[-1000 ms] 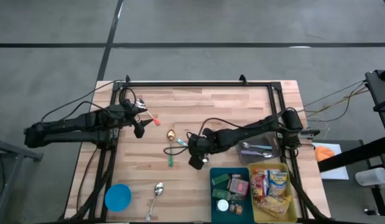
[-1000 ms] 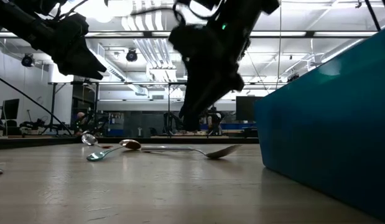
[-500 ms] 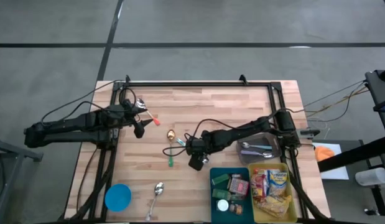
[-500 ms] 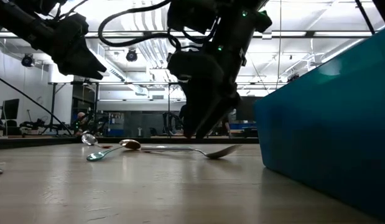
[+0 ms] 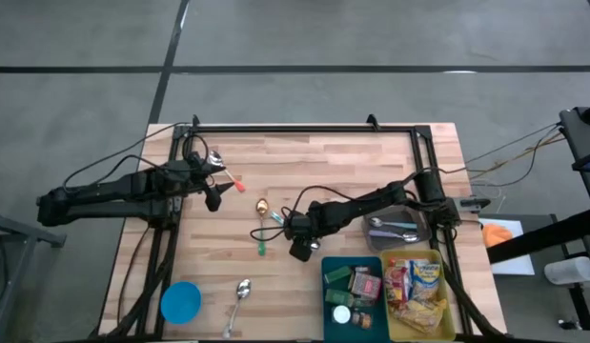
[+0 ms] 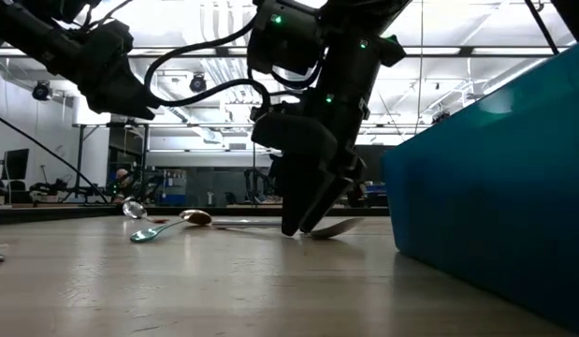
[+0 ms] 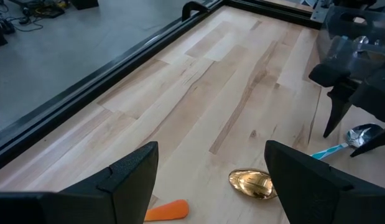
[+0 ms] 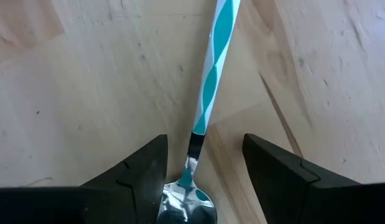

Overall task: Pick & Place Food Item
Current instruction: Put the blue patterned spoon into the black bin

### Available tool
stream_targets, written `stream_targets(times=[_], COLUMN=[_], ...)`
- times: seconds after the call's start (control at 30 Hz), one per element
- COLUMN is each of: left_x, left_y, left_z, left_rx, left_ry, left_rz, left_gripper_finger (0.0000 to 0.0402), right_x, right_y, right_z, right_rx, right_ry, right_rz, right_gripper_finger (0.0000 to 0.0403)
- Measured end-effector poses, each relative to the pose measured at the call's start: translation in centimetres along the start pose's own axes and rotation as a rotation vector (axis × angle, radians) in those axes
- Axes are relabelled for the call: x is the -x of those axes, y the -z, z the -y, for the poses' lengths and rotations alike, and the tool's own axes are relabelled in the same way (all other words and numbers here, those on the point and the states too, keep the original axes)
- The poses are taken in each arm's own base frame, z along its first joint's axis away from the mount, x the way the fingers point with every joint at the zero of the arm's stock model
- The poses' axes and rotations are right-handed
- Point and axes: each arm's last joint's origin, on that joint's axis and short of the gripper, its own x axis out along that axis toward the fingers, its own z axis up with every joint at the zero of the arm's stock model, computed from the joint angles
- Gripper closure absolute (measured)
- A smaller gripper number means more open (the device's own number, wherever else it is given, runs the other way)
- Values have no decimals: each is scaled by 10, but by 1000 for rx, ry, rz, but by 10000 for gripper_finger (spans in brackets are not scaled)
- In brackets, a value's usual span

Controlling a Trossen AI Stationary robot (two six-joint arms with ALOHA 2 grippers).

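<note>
A spoon with a teal-and-white striped handle [image 8: 214, 74] lies flat on the wooden table [image 5: 352, 162], left of centre [image 5: 276, 218]. My right gripper [image 8: 201, 186] points steeply down over it, open. One finger stands on each side of the spoon's neck, just above the bowl [image 8: 186, 202]. In the low view its fingertips [image 6: 294, 227] reach almost down to the tabletop. My left gripper [image 5: 213, 195] hangs open above the table's far left, holding nothing. Food packets fill a yellow bin [image 5: 420, 291] and a teal bin [image 5: 356, 286] at the near right.
A gold-bowled spoon [image 5: 262, 207] with a green handle lies just left of the striped one. An orange piece [image 5: 239, 186] lies near my left gripper. A silver spoon [image 5: 240, 293] and a blue round lid [image 5: 181, 301] lie at the near left. A grey tray [image 5: 397, 227] holds cutlery.
My right gripper has come down toward the table over the striped spoon and tipped a little steeper, so its fingertips now stand close to the tabletop. The spoon has not moved.
</note>
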Motion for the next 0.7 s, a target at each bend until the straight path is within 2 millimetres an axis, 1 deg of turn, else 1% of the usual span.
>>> stream_targets(times=[0.3, 0.37, 0.47, 0.7], left_x=[0, 0, 0, 0], left_y=[0, 0, 0, 0], left_z=[0, 0, 0, 0], left_rx=[0, 0, 0, 0], left_ry=[0, 0, 0, 0], left_rz=[0, 0, 0, 0], left_gripper_finger=[103, 103, 103, 103], right_x=[0, 0, -1, -1], right_y=[0, 0, 0, 0], right_z=[0, 1, 1, 1], right_rx=[-1, -1, -1, -3], right_ry=[20, 24, 28, 26], right_rz=[12, 12, 12, 15], right_gripper_finger=[194, 202, 234, 330])
